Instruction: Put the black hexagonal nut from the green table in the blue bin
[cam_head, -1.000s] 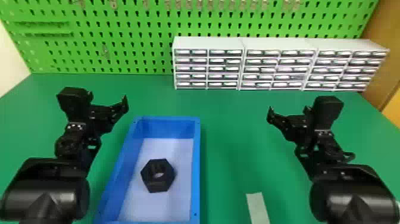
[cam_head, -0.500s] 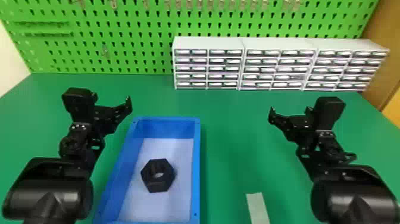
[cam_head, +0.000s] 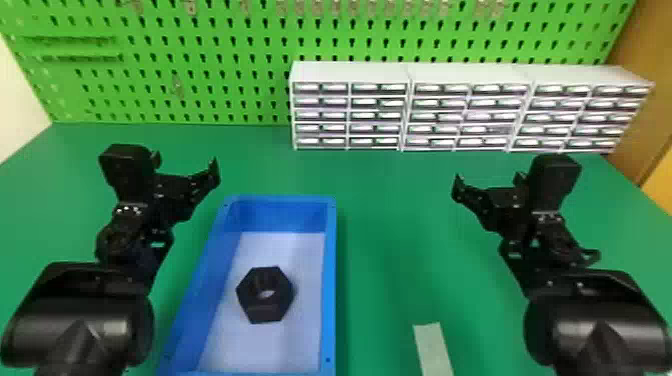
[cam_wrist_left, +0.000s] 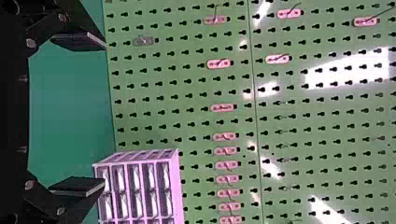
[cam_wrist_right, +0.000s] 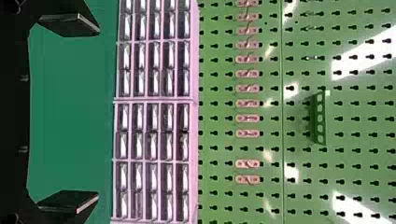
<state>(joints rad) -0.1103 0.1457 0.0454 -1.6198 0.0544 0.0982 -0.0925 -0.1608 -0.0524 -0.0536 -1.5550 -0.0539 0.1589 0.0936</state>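
Inside the blue bin (cam_head: 330, 300), our black hexagonal nut (cam_head: 251, 300) lies on the floor, apart from the walls, so we judge the placing done. Both our left gripper (cam_wrist_left: 104, 114) and our right gripper (cam_wrist_right: 98, 113) are released and empty, fingers spread wide, over the green table (cam_head: 390, 225). To finish well, we should leave the nut alone and draw the left arm away from the near rim smoothly, lest we knock the bin.
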